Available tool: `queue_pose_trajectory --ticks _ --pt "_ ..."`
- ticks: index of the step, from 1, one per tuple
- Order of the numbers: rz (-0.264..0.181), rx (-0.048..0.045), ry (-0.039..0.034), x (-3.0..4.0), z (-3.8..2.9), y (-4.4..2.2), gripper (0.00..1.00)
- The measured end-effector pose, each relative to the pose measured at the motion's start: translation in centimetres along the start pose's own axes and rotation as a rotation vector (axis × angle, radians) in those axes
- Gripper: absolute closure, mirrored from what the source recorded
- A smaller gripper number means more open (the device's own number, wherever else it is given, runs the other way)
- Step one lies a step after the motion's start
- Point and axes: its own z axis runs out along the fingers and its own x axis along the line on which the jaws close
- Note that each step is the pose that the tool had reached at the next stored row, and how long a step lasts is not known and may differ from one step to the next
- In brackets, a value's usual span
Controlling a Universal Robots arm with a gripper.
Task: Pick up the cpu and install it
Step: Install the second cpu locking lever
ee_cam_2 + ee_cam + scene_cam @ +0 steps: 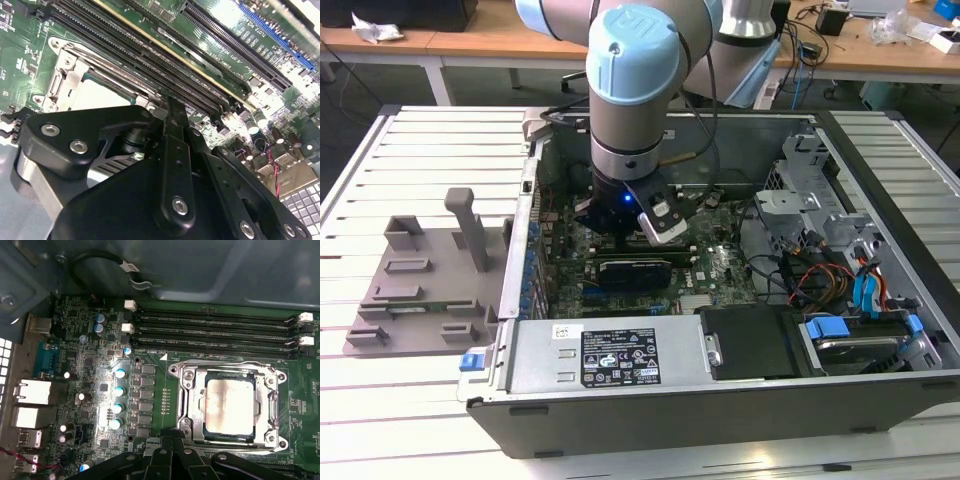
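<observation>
Black gripper point(172, 107) linkage in foreground, finger state can't tell, cpu point(231, 406) seated in socket frame point(187, 405) just beyond tips, mem. slots point(215, 322) farther.

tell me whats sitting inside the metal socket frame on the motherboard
In the first wrist view the cpu, silver-grey top up, lies inside the socket frame. The frame's edges overlap its rim, and the gripper covers the frame's near edge. What lies under the cpu is hidden.

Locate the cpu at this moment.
In the first wrist view the cpu lies inside the metal socket frame on the motherboard, beside the memory slots, just beyond the gripper.
</observation>
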Motion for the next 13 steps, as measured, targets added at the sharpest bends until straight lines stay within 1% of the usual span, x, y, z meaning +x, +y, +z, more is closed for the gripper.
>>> queue_pose_trajectory --ticks 6,8,10,13 --pt "0.000 0.0000 0.0000 -0.01 -0.03 0.02 0.89" --pt "0.000 0.0008 0.0004 -0.01 -0.09 0.14 0.89" --pt "0.000 0.0001 0.0001 -0.03 -0.04 0.31 0.89" --pt "0.000 -0.0014 0.0010 -0.06 0.07 0.31 0.89"
